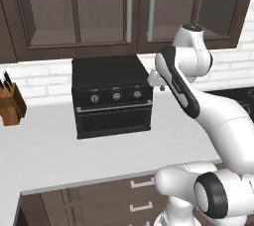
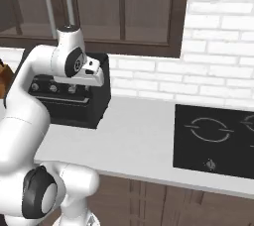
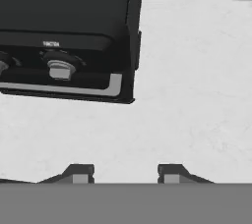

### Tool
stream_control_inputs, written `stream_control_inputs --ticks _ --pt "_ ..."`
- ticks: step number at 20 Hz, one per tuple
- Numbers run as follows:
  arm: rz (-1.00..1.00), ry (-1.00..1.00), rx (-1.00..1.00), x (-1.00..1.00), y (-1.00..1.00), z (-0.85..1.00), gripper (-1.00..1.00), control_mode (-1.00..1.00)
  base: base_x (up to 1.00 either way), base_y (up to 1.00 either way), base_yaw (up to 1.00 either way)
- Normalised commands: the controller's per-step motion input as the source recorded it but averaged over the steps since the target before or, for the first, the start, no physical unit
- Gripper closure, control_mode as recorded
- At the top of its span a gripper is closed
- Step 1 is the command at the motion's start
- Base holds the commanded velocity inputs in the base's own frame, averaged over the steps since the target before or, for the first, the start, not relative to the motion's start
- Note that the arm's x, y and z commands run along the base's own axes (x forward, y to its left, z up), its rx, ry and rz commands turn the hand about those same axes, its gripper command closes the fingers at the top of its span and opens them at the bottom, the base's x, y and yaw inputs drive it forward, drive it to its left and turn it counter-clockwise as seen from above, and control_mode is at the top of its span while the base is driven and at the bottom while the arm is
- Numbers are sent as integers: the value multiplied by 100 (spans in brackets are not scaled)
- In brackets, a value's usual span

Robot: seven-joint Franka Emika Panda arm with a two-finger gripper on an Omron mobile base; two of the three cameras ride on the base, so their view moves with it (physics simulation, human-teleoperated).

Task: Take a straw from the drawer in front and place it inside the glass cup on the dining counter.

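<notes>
My gripper (image 3: 124, 174) hangs above the white wall counter (image 3: 187, 95), just right of a black toaster oven (image 3: 64, 31). Its two fingertips (image 3: 78, 173) stand apart with nothing between them, so it is open. Below the counter's front edge, dark-brown drawer fronts with small silver bar handles (image 1: 142, 184) are stacked one above the other. All are shut, and the topmost drawer (image 1: 109, 192) is wide and shallow. The straw is hidden. The glass cup and the dining counter are out of view.
The toaster oven (image 1: 111, 96) stands at the back of the counter (image 1: 49, 155), with a wooden knife block (image 1: 11, 103) to its left. A black cooktop (image 2: 216, 141) is set into the counter on the right. Dark glass-door cabinets (image 1: 99, 12) hang above.
</notes>
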Motion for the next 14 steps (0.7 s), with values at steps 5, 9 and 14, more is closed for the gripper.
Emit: stream_control_inputs --ticks 5,9,14 --pt "0 0 0 0 0 0 -100 100 -47 -3 0" --pt "0 0 0 0 0 0 -100 100 -92 -44 16" --pt "0 0 0 0 0 0 -100 100 -8 -56 48"
